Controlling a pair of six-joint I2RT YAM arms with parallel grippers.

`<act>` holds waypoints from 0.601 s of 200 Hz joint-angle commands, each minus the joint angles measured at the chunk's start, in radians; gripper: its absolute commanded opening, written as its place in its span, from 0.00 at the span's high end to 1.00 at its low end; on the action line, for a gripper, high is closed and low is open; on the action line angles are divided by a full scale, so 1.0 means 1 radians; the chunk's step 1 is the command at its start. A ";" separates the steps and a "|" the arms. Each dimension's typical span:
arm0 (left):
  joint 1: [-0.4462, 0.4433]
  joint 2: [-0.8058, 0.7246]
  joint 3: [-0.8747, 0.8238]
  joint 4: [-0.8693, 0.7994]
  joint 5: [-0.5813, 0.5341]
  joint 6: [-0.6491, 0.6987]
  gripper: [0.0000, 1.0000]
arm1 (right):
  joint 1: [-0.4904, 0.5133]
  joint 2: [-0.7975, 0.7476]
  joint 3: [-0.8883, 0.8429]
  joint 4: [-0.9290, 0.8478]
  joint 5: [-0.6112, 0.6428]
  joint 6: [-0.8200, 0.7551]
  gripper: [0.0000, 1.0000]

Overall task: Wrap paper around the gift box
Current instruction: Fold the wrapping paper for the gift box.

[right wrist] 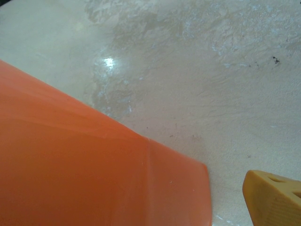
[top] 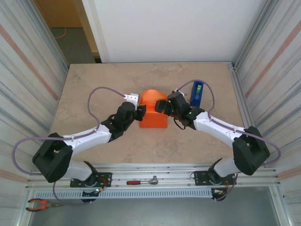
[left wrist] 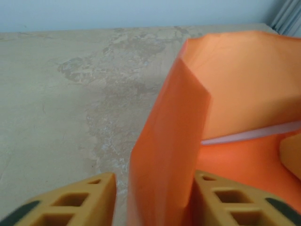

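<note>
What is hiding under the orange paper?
A low blocky lump, likely the gift box, props up the orange paper, but the paper covers it. A thin white edge peeks from beneath a fold; what it belongs to is unclear.

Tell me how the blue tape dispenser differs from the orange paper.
Colour: the tape dispenser is blue, the paper plain orange.
Size: the tape dispenser is much smaller than the paper bundle.
Position: the tape dispenser stands toward the back right, apart from both grippers, while the paper sits mid-table with the left gripper and right gripper at its sides.
Both rest on the table.
</note>
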 commanded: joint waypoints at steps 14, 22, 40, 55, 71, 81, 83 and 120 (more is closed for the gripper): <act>-0.004 0.016 0.048 0.046 -0.035 0.005 0.69 | -0.003 0.025 -0.064 -0.168 0.008 -0.035 0.02; -0.005 0.020 0.054 0.045 -0.031 0.005 0.67 | -0.004 0.024 -0.067 -0.166 0.008 -0.035 0.02; -0.005 0.029 0.067 0.041 -0.030 0.009 0.57 | -0.002 0.024 -0.068 -0.165 0.008 -0.035 0.02; -0.004 0.033 0.076 0.040 -0.030 0.016 0.58 | -0.003 0.024 -0.069 -0.164 0.006 -0.036 0.02; -0.005 0.041 0.083 0.049 -0.030 0.027 0.74 | -0.004 0.026 -0.070 -0.164 0.005 -0.036 0.02; -0.004 0.045 0.087 0.052 -0.028 0.034 0.88 | -0.003 0.026 -0.070 -0.164 0.004 -0.035 0.02; -0.004 0.045 0.088 0.052 -0.027 0.035 0.90 | -0.003 0.027 -0.070 -0.164 0.005 -0.036 0.02; -0.003 0.062 0.110 0.050 -0.028 0.045 0.87 | -0.004 0.025 -0.070 -0.166 0.006 -0.035 0.02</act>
